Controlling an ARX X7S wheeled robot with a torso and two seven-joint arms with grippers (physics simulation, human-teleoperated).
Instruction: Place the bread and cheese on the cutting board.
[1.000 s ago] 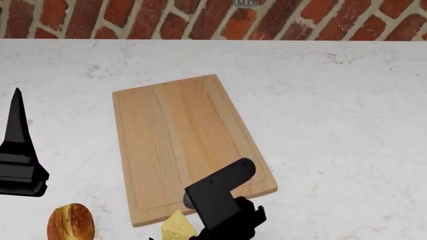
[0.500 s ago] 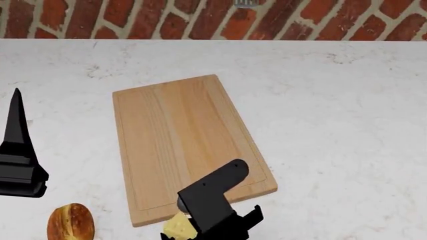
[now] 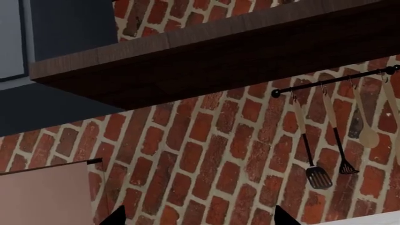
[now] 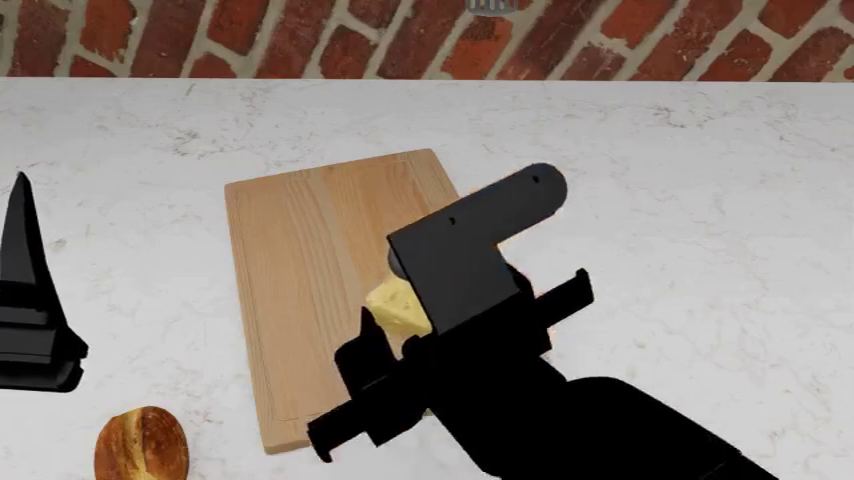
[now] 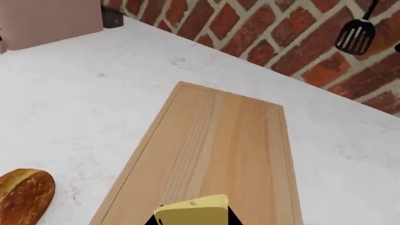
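Note:
The cutting board (image 4: 314, 260) is a light wooden rectangle lying on the white counter; it also shows in the right wrist view (image 5: 231, 140). My right gripper (image 4: 400, 305) is shut on the pale yellow cheese (image 4: 395, 306) and holds it above the middle of the board; the cheese fills the jaws in the right wrist view (image 5: 190, 213). The bread (image 4: 140, 443), a golden-brown roll, lies on the counter off the board's near left corner, also in the right wrist view (image 5: 22, 194). My left gripper (image 4: 27, 240) is at the far left, pointing up; its fingertips (image 3: 115, 218) stand apart with nothing between them.
A brick wall (image 4: 400, 40) runs behind the counter. In the left wrist view a wooden shelf (image 3: 218, 51) and a rail with hanging utensils (image 3: 319, 173) sit on the wall. A pinkish-brown panel (image 5: 50, 18) stands at the counter's far end.
My right gripper has closed on the cheese at the board's near edge, lifted it and carried it away from me over the board's middle. The left arm and the bread have barely moved.

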